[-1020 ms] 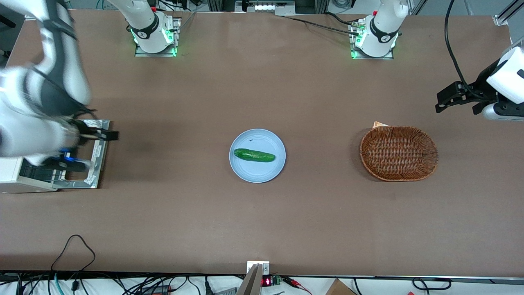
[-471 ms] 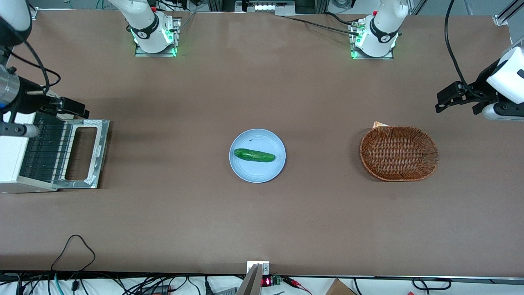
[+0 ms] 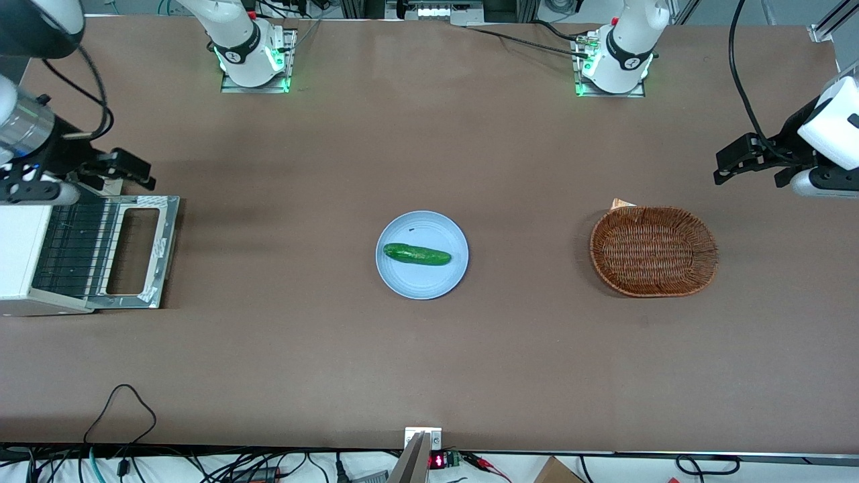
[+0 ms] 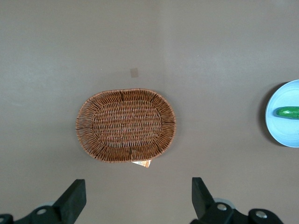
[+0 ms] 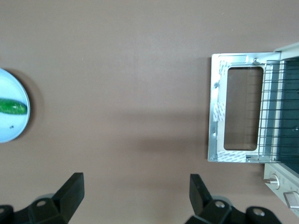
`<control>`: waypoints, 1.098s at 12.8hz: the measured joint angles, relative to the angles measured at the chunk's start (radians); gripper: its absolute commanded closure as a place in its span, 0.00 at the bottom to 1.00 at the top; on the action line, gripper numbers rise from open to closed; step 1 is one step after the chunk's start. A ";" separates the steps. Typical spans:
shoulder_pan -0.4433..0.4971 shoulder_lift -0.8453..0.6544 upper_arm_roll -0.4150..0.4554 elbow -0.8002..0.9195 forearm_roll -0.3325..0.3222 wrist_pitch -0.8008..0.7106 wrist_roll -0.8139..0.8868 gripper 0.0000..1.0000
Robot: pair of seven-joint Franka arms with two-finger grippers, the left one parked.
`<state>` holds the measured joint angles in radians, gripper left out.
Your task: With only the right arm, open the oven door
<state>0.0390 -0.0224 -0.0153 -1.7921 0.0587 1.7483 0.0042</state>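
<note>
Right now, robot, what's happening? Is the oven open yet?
Gripper open, empty, above the table beside the oven door. Door fully down, lying flat, oven rack showing. Nothing in the way.

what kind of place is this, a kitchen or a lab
Most likely a robotics lab, not a kitchen: arm bases bolted to a brown table, loose cables along its edge, and the open gripper above the opened oven door of a toaster oven.
</note>
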 measured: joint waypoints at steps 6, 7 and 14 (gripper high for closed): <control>0.014 -0.019 0.003 -0.019 -0.001 -0.012 -0.003 0.00; 0.014 -0.018 0.002 -0.019 -0.001 -0.012 -0.003 0.00; 0.015 -0.008 0.002 -0.010 -0.001 -0.014 -0.003 0.00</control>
<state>0.0539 -0.0304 -0.0131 -1.8019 0.0581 1.7344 0.0012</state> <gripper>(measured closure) 0.000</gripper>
